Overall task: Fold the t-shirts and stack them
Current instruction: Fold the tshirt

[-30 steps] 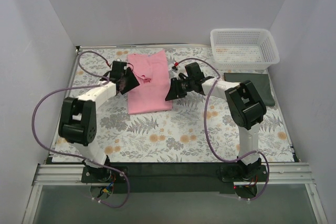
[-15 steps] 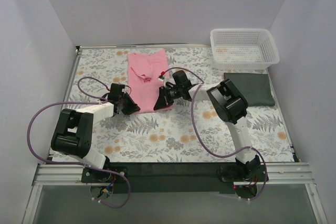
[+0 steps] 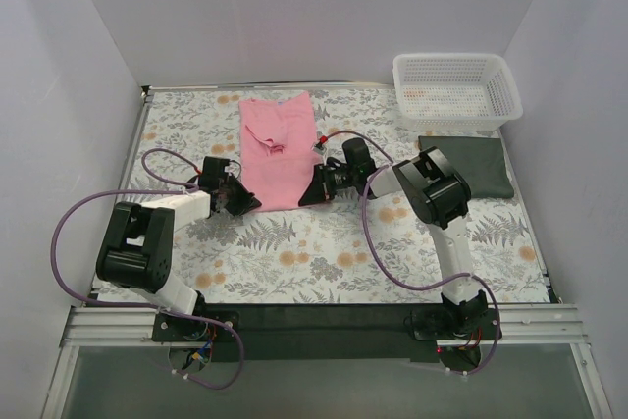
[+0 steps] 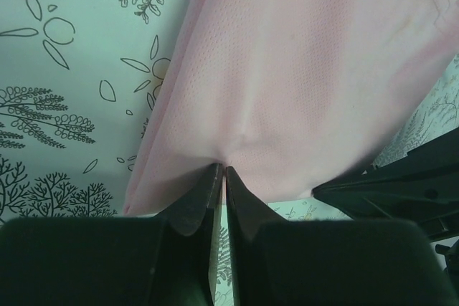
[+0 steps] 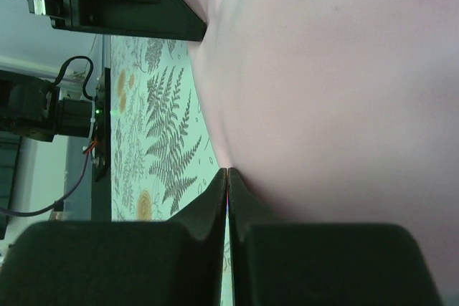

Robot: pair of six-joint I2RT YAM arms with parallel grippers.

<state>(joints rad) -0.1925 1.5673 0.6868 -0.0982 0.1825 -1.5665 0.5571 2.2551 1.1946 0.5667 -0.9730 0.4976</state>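
Observation:
The light pink t-shirt [image 3: 278,149] lies flat, folded into a long strip, at the back middle of the floral cloth. My left gripper [image 3: 245,205] is at its near left corner and my right gripper [image 3: 304,198] at its near right corner. In the left wrist view the left gripper [image 4: 221,170] is shut on the puckered pink hem [image 4: 308,69]. In the right wrist view the right gripper [image 5: 227,171] is shut on the pink edge [image 5: 337,69]. The dark green t-shirt [image 3: 469,166] lies as a flat folded rectangle at the right.
A white mesh basket [image 3: 456,90] stands at the back right, just behind the green shirt. White walls close in the left, back and right sides. The floral table cloth [image 3: 324,252] covers the table between the shirt and the arm bases.
Both grippers have moved from the middle of the pink shirt toward me to its near corners and have shut on the hem. The green shirt has not moved.

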